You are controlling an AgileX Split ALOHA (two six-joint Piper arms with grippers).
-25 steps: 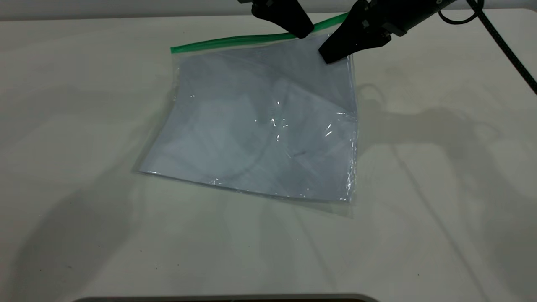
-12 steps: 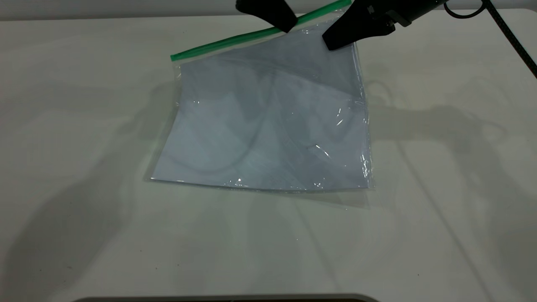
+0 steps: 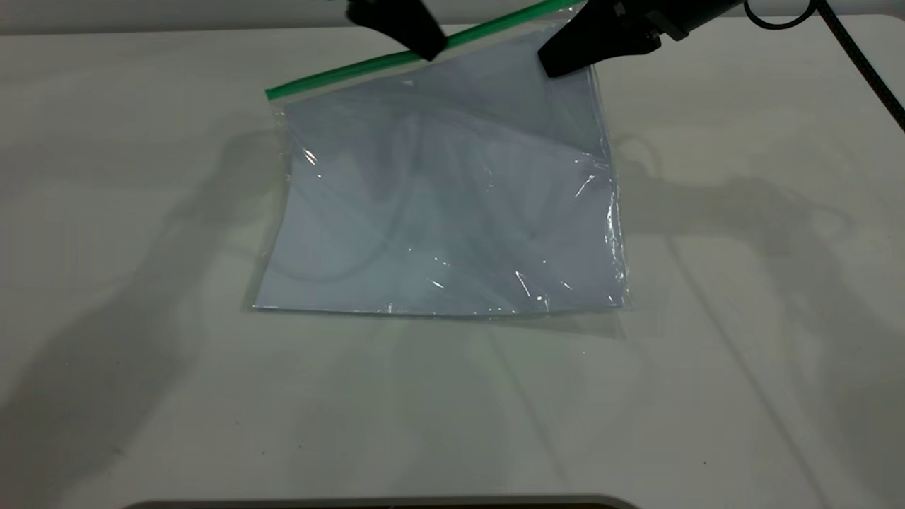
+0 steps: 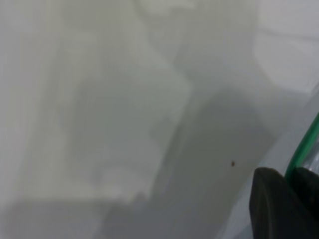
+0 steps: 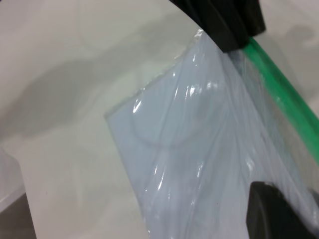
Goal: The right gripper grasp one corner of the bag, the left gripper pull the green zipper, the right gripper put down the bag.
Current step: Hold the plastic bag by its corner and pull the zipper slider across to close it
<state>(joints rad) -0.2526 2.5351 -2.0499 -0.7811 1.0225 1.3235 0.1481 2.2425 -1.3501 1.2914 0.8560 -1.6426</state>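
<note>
along bag [image 3: 445, 212] top, thin green zipper [image 3: 339, 72]

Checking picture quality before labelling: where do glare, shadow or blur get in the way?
Exterior view: small glints on the bag, arm shadows across the table. Left wrist view: all soft, the green zipper barely in at the edge. Right wrist view: sharper, some shine on the plastic.

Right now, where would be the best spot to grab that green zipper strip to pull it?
Probably at the green zipper itself, pinched across its thin edge from the far side, as the left gripper does. The right gripper lifts that corner, so the strip hangs clear of the table.
</note>
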